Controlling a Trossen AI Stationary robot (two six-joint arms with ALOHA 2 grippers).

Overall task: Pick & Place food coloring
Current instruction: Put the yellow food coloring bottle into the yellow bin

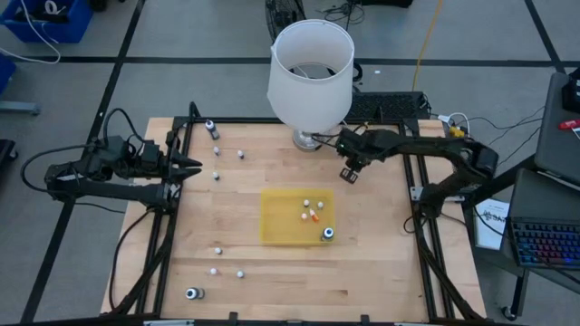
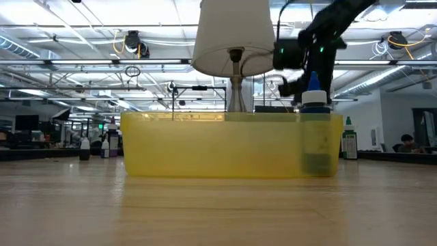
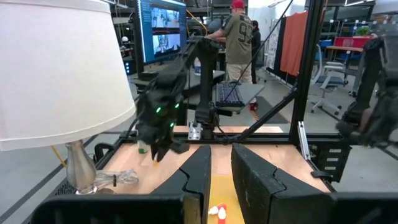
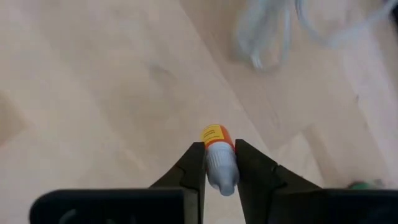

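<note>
Small food coloring bottles lie scattered on the wooden table, among them one (image 1: 217, 149) and one (image 1: 214, 270). Several rest in the yellow tray (image 1: 272, 226), including a dark one with a white-teal top (image 1: 327, 234). My right gripper (image 1: 349, 172) hovers between the lamp's base and the tray, shut on a whitish bottle with an orange end (image 4: 217, 158). My left gripper (image 1: 192, 167) waits at the table's left edge, its fingers a narrow gap apart and holding nothing. My right gripper pinches the little bottle by its whitish cap (image 4: 221, 171) between the two fingers (image 4: 194, 165). The orange-yellow end (image 4: 213, 134) sticks out past the fingertips. The fingers point down from above. The bottle is lifted clear of the table.
A big white lamp (image 1: 311, 63) stands at the table's far edge; its metal foot (image 1: 305, 140) and cord are close to the right gripper. The tray sits at mid-table, slightly right of centre. A keyboard and cables lie beyond the far edge. People stand in the room behind.
</note>
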